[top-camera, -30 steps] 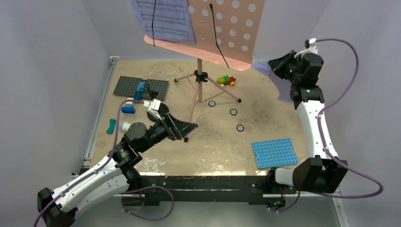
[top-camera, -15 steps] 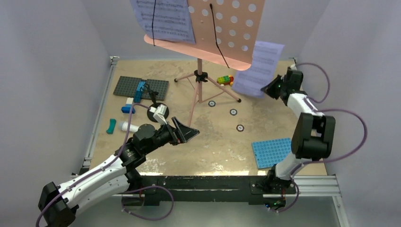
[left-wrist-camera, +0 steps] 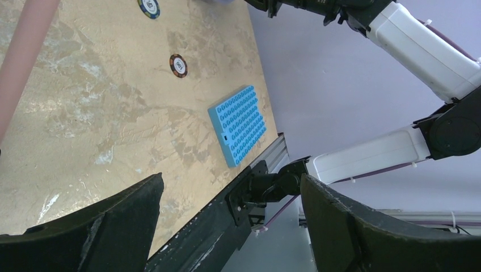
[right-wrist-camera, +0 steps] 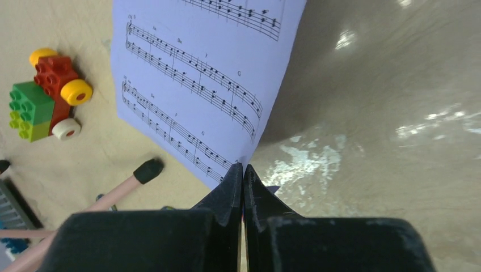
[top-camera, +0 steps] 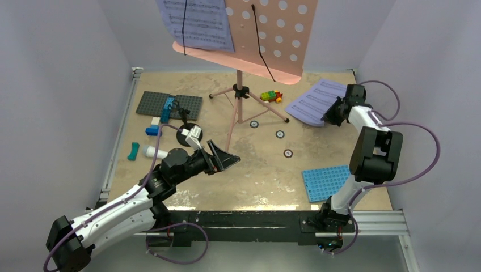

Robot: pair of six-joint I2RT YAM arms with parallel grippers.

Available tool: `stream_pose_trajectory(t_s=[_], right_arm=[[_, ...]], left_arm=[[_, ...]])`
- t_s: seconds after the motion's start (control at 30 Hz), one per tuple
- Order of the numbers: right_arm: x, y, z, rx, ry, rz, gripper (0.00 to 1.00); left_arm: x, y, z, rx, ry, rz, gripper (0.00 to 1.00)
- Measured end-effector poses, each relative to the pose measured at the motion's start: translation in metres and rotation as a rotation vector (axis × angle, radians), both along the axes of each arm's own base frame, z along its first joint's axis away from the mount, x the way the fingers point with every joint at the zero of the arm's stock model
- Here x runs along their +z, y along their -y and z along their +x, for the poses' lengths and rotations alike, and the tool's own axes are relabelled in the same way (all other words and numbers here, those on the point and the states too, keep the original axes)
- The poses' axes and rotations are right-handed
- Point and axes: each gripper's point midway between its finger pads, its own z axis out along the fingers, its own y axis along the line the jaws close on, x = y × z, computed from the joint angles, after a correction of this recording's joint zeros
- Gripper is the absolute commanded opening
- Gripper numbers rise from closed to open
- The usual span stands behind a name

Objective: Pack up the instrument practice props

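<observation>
Nearly at the set-down, by my read. Right gripper [right-wrist-camera: 243, 170] is clamped on the corner of one lavender sheet-music page [top-camera: 312, 102], which hangs low over the far-right tabletop [top-camera: 255, 181]. Left gripper [top-camera: 227, 158] is wide open and empty, near-left. Not packed: pink tripod music stand with hole-dotted desk [top-camera: 266, 34] upright far-centre, second lavender page [top-camera: 198, 22] on it; small grey-white microphone [top-camera: 153, 152] and thin black round-based mic stand [top-camera: 184, 136] at left. No container visible. Tabletop is mottled sandy; plain pale walls [top-camera: 57, 85] on three sides.
</observation>
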Motion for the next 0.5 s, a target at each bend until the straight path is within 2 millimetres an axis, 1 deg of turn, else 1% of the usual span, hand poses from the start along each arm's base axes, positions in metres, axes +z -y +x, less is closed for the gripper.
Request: stream_pose_trajectory(t_s=[0.1, 0.2, 0.23, 0.3, 0.33, 0.43, 0.5], right_arm=[[0.009, 0.021, 0.002, -0.024, -0.011, -0.054, 0.0], [0.015, 0.037, 0.006, -0.03, -0.021, -0.097, 0.0], [0.015, 0.041, 0.007, -0.027, -0.03, -0.108, 0.0], [0.008, 0.046, 0.007, -0.018, -0.057, -0.126, 0.0], [0.0, 0.046, 0.004, -0.005, -0.084, -0.13, 0.0], [-0.02, 0.045, -0.007, 0.022, -0.16, -0.127, 0.0], [-0.029, 0.043, -0.015, 0.04, -0.205, -0.122, 0.0]], left_arm=[[0.0, 0.0, 0.0, 0.0, -0.005, -0.003, 0.93], [-0.001, 0.0, 0.0, 0.0, -0.007, -0.002, 0.93], [-0.002, 0.0, 0.0, 0.0, -0.008, -0.001, 0.93], [-0.002, 0.0, 0.0, 0.0, -0.008, 0.0, 0.93], [-0.002, 0.0, 0.0, 0.0, -0.009, 0.0, 0.94], [-0.004, 0.001, 0.0, -0.001, -0.013, 0.005, 0.93], [-0.006, 0.001, 0.0, -0.004, -0.019, 0.01, 0.93]])
